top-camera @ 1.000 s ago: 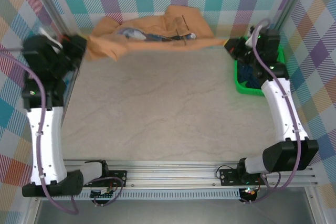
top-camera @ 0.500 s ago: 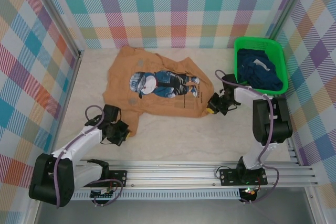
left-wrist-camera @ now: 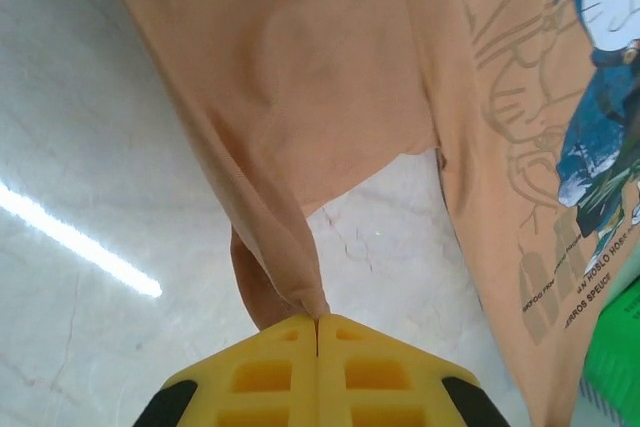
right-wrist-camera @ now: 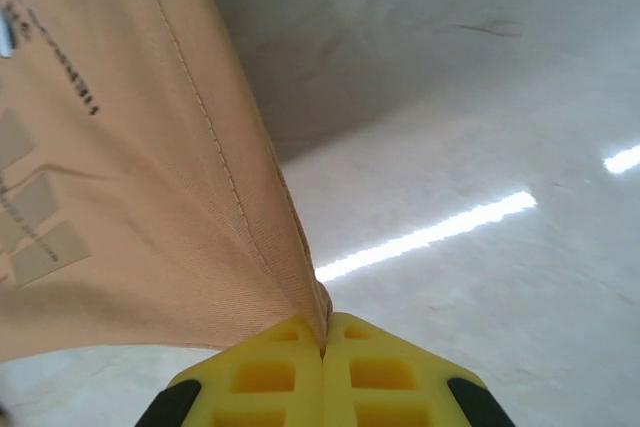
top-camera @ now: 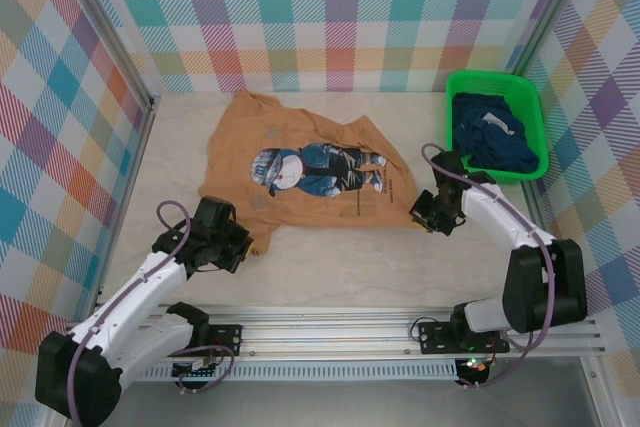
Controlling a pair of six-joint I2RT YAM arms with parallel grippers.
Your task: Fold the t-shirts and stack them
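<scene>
The tan-orange t-shirt [top-camera: 300,172] lies spread print-up on the table, its blue-and-white cartoon figure facing up. My left gripper [top-camera: 243,244] is shut on the shirt's near-left corner. In the left wrist view the yellow fingers [left-wrist-camera: 270,367] pinch a fold of orange cloth [left-wrist-camera: 300,97] at the left gripper's tip [left-wrist-camera: 317,322]. My right gripper [top-camera: 418,215] is shut on the near-right corner. The right wrist view has the hem [right-wrist-camera: 150,197] drawn into the right gripper [right-wrist-camera: 323,347]. Dark navy t-shirts [top-camera: 495,142] sit bunched in the basket.
The bright green mesh basket [top-camera: 492,75] stands at the back right against the checked wall. Bare marble tabletop [top-camera: 350,267] stretches between the shirt and the arm bases. Checked walls enclose the left, back and right sides.
A second ago both arms held the shirt high at the back. It has come down flat on the table. Since half a second ago both grippers drew the corners slightly rightward.
</scene>
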